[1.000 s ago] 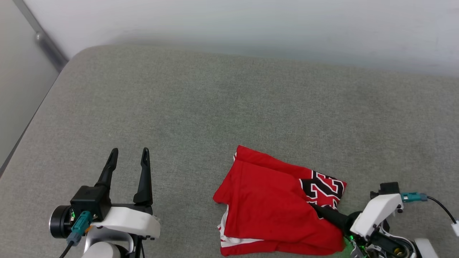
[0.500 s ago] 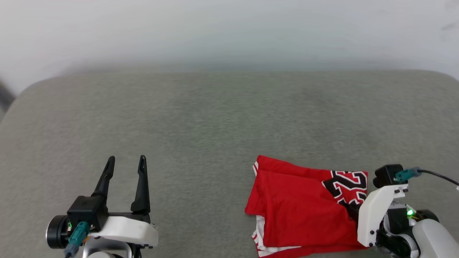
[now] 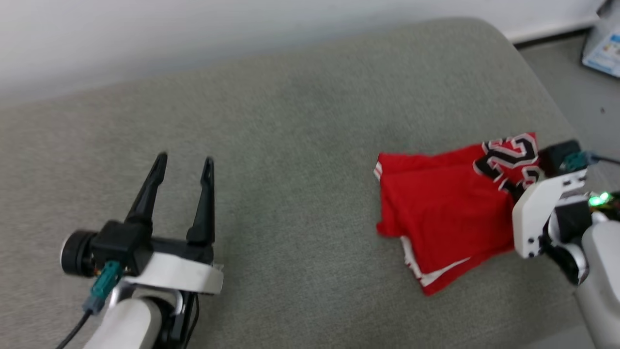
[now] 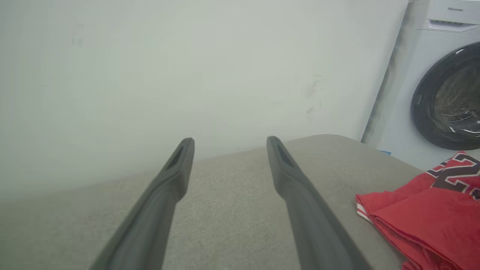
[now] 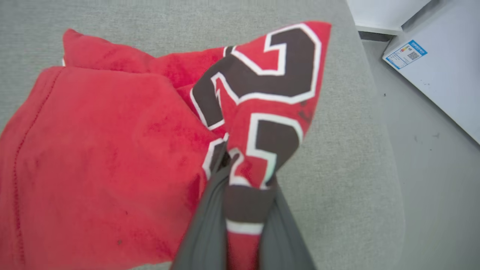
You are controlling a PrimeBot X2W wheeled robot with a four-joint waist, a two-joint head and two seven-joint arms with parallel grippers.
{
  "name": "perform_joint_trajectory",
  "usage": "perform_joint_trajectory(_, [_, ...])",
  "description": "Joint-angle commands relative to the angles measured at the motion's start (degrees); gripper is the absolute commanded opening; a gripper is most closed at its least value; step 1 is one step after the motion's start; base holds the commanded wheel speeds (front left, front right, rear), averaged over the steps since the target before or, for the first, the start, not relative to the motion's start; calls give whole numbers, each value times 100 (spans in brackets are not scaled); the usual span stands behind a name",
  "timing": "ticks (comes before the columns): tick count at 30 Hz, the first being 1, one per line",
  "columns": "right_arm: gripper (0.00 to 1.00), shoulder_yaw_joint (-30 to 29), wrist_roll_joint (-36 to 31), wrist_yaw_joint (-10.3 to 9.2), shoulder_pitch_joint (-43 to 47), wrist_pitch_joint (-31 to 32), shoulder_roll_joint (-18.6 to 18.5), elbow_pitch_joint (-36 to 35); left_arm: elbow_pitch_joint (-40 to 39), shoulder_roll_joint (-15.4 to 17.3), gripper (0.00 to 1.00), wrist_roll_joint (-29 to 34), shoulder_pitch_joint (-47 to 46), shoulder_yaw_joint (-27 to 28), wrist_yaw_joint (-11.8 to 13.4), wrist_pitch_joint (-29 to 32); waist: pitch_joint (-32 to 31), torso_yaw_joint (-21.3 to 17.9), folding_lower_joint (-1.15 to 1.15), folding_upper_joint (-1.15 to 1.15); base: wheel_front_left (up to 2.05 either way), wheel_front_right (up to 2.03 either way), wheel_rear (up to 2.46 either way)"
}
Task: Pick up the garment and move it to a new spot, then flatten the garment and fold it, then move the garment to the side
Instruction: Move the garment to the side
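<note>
left fingers (image 3: 205,203) spread | right fingers (image 5: 202,232) clamp garment (image 3: 445,218), tips buried in cloth

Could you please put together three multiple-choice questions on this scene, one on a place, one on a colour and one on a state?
1. Where on the grey cushion is the garment?
A) near its right edge
B) in its middle
C) at its left edge

2. What colour outlines the garment's dark lettering?
A) yellow
B) white
C) blue

3. How is the right claw?
A) open above the cushion
B) shut on nothing
C) shut on the garment

Answers:
1 A: the head view shows it close to the cushion's right edge.
2 B: white lines border the numerals in the right wrist view.
3 C: lettered cloth is pinched between its fingers.
</note>
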Motion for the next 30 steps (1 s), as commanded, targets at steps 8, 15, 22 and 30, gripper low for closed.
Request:
perform_joint_trajectory(8, [0, -719, -770, -7, -1109, -690, -285, 545, -352, 250, 100, 357, -1002, -209, -262, 422, 1655, -467, 0, 0, 0, 0, 0])
perform_joint_trajectory(15, [0, -1886, -1556, -6, -1706, -1223, -502, 1144, -627, 337, 100, 557, -1573, -348, -401, 710, 2327, -256, 0, 0, 0, 0, 0])
perform_joint_trajectory(22, [41, -2834, -2386, -6, -1998, -1941, 13, 1531, -756, 450, 100, 642, -1796, -365, -432, 871, 2628, -158, 0, 0, 0, 0, 0])
perform_joint_trajectory(30, [100, -4383, -3451, -6, -1854, -2670, 461, 1680, -532, 376, 100, 515, -1513, -391, -371, 678, 2199, -151, 0, 0, 0, 0, 0])
